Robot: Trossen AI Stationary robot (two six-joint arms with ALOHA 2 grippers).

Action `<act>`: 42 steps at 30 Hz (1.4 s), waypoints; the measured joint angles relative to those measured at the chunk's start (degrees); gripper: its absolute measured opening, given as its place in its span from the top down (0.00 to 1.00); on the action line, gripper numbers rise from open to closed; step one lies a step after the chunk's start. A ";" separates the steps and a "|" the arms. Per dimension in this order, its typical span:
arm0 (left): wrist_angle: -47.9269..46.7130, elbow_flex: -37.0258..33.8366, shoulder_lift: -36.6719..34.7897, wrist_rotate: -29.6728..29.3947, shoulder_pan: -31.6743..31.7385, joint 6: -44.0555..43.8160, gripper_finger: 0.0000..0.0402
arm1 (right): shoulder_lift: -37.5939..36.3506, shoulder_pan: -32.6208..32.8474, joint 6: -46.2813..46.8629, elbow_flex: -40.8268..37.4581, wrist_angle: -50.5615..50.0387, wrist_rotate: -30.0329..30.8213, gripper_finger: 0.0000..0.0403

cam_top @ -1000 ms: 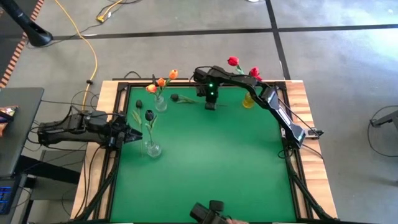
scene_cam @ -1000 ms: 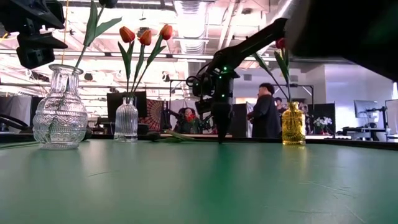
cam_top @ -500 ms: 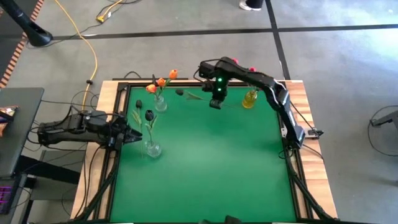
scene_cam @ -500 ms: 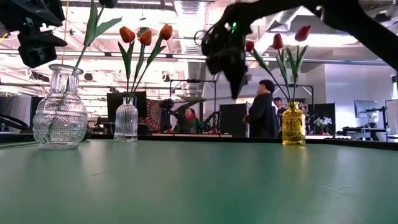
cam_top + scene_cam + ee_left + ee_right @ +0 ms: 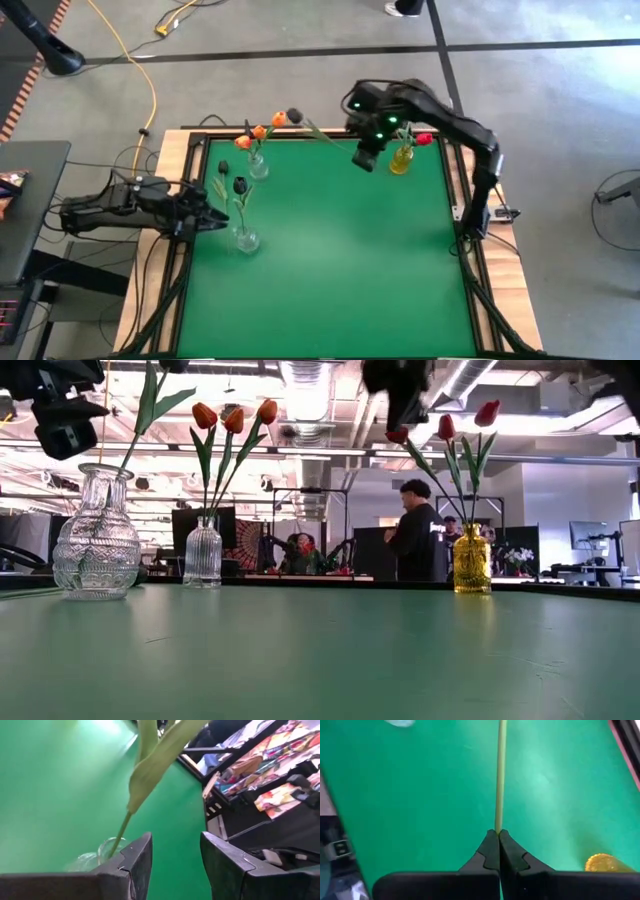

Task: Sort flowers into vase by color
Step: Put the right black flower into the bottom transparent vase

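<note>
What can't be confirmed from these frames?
- Right gripper: cut off by the low view's top edge.
- Left gripper: the wrist view doesn't settle whether it grips the stem.

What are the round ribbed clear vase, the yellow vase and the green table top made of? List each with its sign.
Round ribbed clear vase: probably glass; see-through, glinting ridges.
Yellow vase: likely tinted glass or plastic; translucent amber, shiny.
Green table top: looks like a smooth, slightly glossy mat or painted board; it shows faint reflections; cannot tell which.
</note>
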 joint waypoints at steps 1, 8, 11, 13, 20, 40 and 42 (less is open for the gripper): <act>-0.33 0.35 0.00 0.27 0.00 -0.01 0.62 | -1.27 0.55 0.77 0.04 0.28 0.04 0.96; -5.30 7.18 0.06 -2.93 0.00 -0.13 0.62 | -8.82 5.84 5.39 -0.02 4.96 6.04 0.96; -6.31 11.22 0.12 -6.07 0.00 0.82 0.62 | -12.17 8.29 6.62 0.00 9.33 7.92 0.96; -5.24 13.81 0.36 -8.23 0.00 2.30 0.62 | -13.74 10.19 7.09 0.00 13.95 8.74 0.96; 17.46 17.45 5.56 -12.77 0.00 15.26 0.62 | -15.40 18.33 3.27 0.11 37.99 9.18 0.96; 53.33 26.50 42.08 -6.03 0.04 29.19 0.62 | -0.72 24.82 2.52 0.02 58.94 7.23 0.96; 49.46 28.30 42.43 -8.11 0.28 29.31 0.62 | -0.57 24.85 2.52 -0.02 58.60 7.23 0.96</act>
